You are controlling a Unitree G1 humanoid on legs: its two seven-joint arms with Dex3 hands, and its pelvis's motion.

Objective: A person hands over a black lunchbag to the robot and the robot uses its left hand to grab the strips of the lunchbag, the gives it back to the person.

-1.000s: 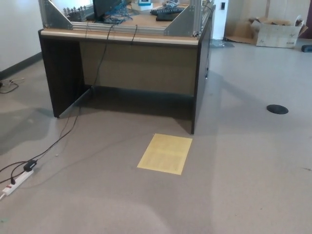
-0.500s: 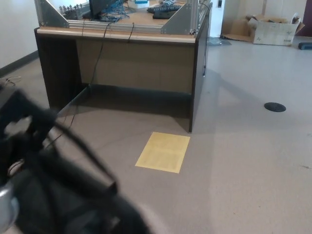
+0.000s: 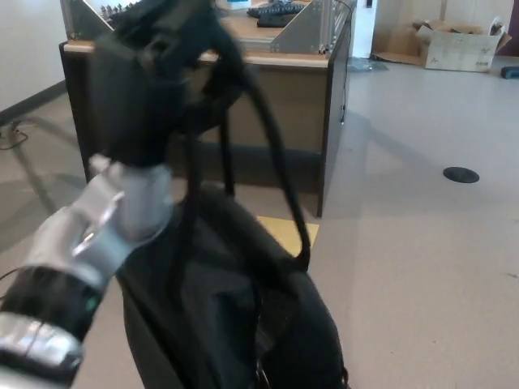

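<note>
My left hand is raised high at the upper left, blurred by motion, and shut on the black straps of the lunchbag. The black lunchbag hangs from those straps and fills the lower middle of the head view. My silver and black left forearm runs up from the lower left corner. My right hand does not show, and no person is in view.
A dark desk with a metal frame and cables on top stands behind the bag. A yellow sheet lies on the grey floor, mostly hidden by the bag. A cardboard box sits far right, a round floor cover at right.
My left arm has swung up from the lower left to the upper left, lifting the lunchbag by its straps into the middle. One second ago neither showed.
</note>
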